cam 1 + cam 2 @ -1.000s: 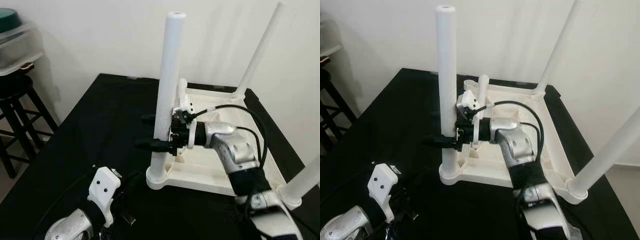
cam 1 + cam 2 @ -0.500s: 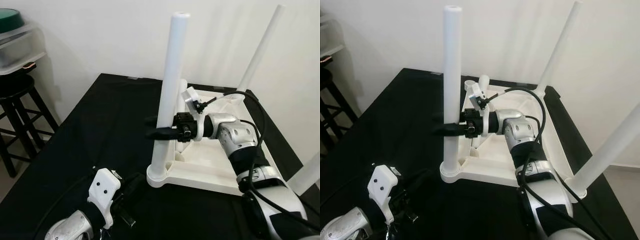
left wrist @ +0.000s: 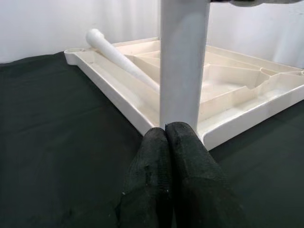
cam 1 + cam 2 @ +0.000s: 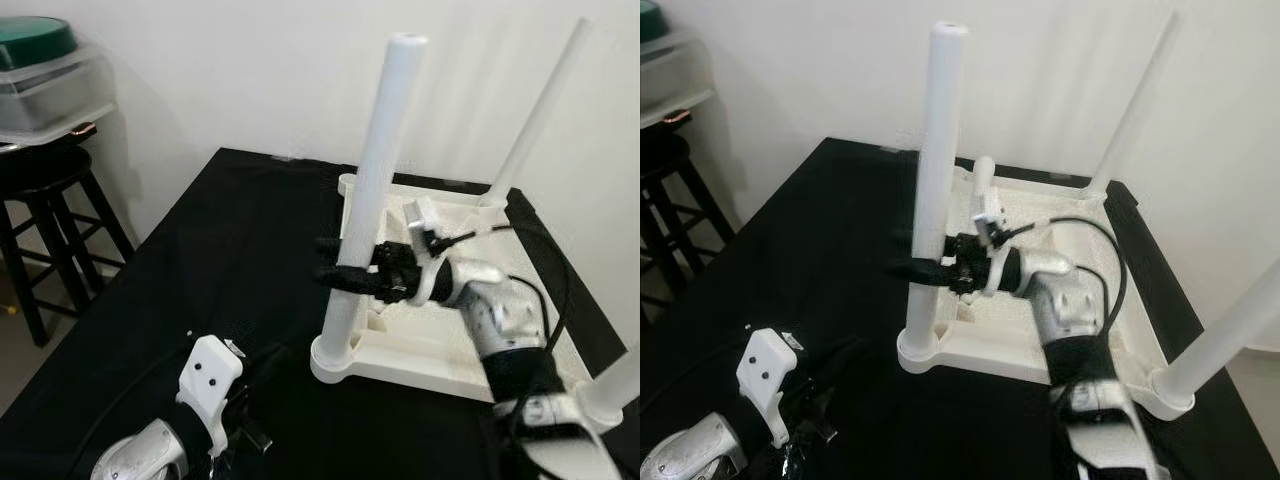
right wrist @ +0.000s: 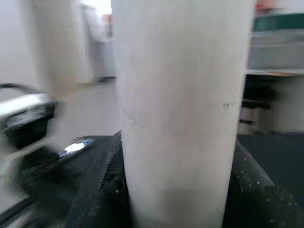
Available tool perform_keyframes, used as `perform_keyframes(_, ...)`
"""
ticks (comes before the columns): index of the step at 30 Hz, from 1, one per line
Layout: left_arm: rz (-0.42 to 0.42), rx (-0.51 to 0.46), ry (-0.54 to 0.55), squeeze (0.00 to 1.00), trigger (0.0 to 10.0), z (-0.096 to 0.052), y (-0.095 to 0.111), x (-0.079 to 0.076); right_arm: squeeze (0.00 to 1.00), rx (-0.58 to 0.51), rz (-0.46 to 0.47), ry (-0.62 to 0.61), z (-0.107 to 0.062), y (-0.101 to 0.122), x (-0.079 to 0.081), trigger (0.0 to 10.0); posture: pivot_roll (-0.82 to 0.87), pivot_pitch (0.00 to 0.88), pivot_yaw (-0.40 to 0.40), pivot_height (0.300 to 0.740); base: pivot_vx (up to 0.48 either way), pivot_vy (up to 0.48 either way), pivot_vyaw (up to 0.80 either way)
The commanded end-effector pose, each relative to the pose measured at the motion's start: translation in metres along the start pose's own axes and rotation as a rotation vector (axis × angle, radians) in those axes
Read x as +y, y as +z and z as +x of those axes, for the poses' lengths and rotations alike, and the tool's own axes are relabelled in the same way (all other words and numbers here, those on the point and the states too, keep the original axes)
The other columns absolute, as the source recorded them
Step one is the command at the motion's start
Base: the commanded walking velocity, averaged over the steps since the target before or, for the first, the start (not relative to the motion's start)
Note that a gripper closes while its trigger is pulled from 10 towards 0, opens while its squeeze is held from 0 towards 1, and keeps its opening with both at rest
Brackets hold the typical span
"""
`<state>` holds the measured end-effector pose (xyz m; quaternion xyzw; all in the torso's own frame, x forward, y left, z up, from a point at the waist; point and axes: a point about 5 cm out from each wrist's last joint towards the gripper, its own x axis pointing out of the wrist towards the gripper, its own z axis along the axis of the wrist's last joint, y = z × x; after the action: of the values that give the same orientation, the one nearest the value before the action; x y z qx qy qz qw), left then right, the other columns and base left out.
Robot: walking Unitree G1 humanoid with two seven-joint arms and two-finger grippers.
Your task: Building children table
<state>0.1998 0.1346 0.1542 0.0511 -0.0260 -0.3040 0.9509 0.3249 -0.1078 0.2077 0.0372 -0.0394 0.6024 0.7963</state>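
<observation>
In the left eye view, I found the right gripper [image 4: 352,272] clamped around the near-left leg [image 4: 373,180] about a third of the way up, with the leg standing in the corner socket of the upturned white table top [image 4: 440,350] on the black cloth [image 4: 200,260]. Against the frame a second earlier, the wrist had rolled and the arm reached in from a lower angle while the leg stayed seated and near upright; I judged this a twisting or pressing stroke that was driving the leg home. The far leg [image 4: 535,110] rose at the back corner, and a stool [image 4: 40,200] carrying a lidded bin [image 4: 45,90] stood well off to the left. In the right eye view, a third leg [image 4: 1230,335] stood at the near-right corner and a loose leg [image 4: 983,185] lay across the frame, so one socket remained unfilled in my estimate. In the left wrist view, the left gripper [image 3: 168,130] hung low with fingers pressed together, holding nothing, aimed at the gripped leg's base; open cloth lay between it and the frame edge. In the right wrist view, the leg sat hard between both fingers [image 5: 99,180].
</observation>
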Motion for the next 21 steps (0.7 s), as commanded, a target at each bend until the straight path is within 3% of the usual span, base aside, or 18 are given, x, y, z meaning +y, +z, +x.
perform_keyframes(1, 0.0, 0.006, -0.003, 0.0, 10.0, -0.002, 0.001, 0.002, 0.0, 0.141, 0.228, -0.494, 0.015, -0.065, 0.029, 0.0, 0.11, 0.075, -0.089, 0.74, 0.0, 0.0, 0.0)
perform_keyframes(2, 0.0, 0.006, -0.003, 0.0, 10.0, -0.002, 0.001, 0.002, 0.0, 0.141, 0.228, -0.494, 0.015, -0.065, 0.029, 0.0, 0.11, 0.075, -0.089, 0.74, 0.0, 0.0, 0.0)
perform_keyframes(3, 0.001, 0.006, -0.003, 0.0, 10.0, -0.003, 0.001, 0.004, 0.0, 0.138, 0.327, -0.719, 0.015, -0.077, 0.045, 0.0, 0.11, 0.075, -0.089, 0.74, 0.0, 0.0, 0.0)
perform_keyframes(4, 0.002, 0.007, -0.003, 0.0, 10.0, -0.003, 0.001, 0.005, 0.0, 0.224, 0.205, -0.669, 0.029, -0.075, 0.062, 0.0, 0.11, 0.077, -0.072, 0.74, 0.0, 0.0, 0.0)
perform_keyframes(8, 0.003, 0.01, -0.004, 0.0, 10.0, -0.003, 0.0, 0.007, 0.0, 0.179, 0.157, -0.593, 0.033, -0.065, 0.057, 0.0, 0.08, 0.061, -0.046, 0.74, 0.0, 0.0, 0.0)
perform_keyframes(9, 0.003, 0.01, -0.008, 0.0, 10.0, -0.002, 0.0, 0.007, 0.0, 0.19, 0.231, -0.612, 0.027, -0.072, 0.051, 0.0, 0.09, 0.059, -0.054, 0.74, 0.0, 0.0, 0.0)
perform_keyframes(13, 0.007, 0.01, -0.004, 0.0, 10.0, -0.002, 0.0, 0.006, 0.0, 0.192, 0.281, -0.591, 0.027, -0.077, 0.052, 0.0, 0.11, 0.059, -0.073, 0.74, 0.0, 0.0, 0.0)
perform_keyframes(14, 0.008, 0.01, -0.001, 0.0, 10.0, -0.002, 0.0, 0.006, 0.0, 0.202, 0.275, -0.581, 0.028, -0.077, 0.055, 5.3, 0.12, 0.06, -0.08, 0.74, 0.0, 0.0, 0.0)
perform_keyframes(15, 0.008, 0.01, -0.001, 0.0, 10.0, -0.002, 0.0, 0.006, 0.0, 0.202, 0.275, -0.581, 0.028, -0.077, 0.055, 5.3, 0.12, 0.06, -0.08, 0.74, 0.0, 0.0, 0.0)
perform_keyframes(16, 0.009, 0.01, 0.0, 0.0, 10.0, -0.002, 0.0, 0.006, 0.0, 0.196, 0.266, -0.578, 0.03, -0.076, 0.057, 10.0, 0.11, 0.057, -0.073, 0.74, 0.0, 0.0, 0.0)
perform_keyframes(17, 0.009, 0.01, 0.0, 0.0, 10.0, -0.002, 0.0, 0.006, 0.0, 0.196, 0.266, -0.578, 0.03, -0.076, 0.057, 10.0, 0.11, 0.057, -0.073, 0.74, 0.0, 0.0, 0.0)
perform_keyframes(18, 0.008, 0.01, -0.001, 0.0, 10.0, -0.001, 0.0, 0.006, 0.26, 0.137, 0.285, -0.582, 0.031, -0.068, 0.062, 10.0, 0.11, 0.056, -0.072, 0.74, 0.0, 0.0, 0.0)
perform_keyframes(20, 0.008, 0.01, -0.001, 0.0, 10.0, -0.001, 0.0, 0.006, 0.26, 0.137, 0.285, -0.582, 0.031, -0.068, 0.062, 10.0, 0.11, 0.056, -0.072, 0.74, 0.0, 0.0, 0.0)
perform_keyframes(21, 0.002, 0.012, -0.002, 0.0, 10.0, -0.001, 0.0, 0.006, 1.0, 0.055, 0.301, -0.516, 0.029, -0.053, 0.074, 10.0, 0.11, 0.057, -0.073, 0.74, 0.0, 0.0, 0.0)
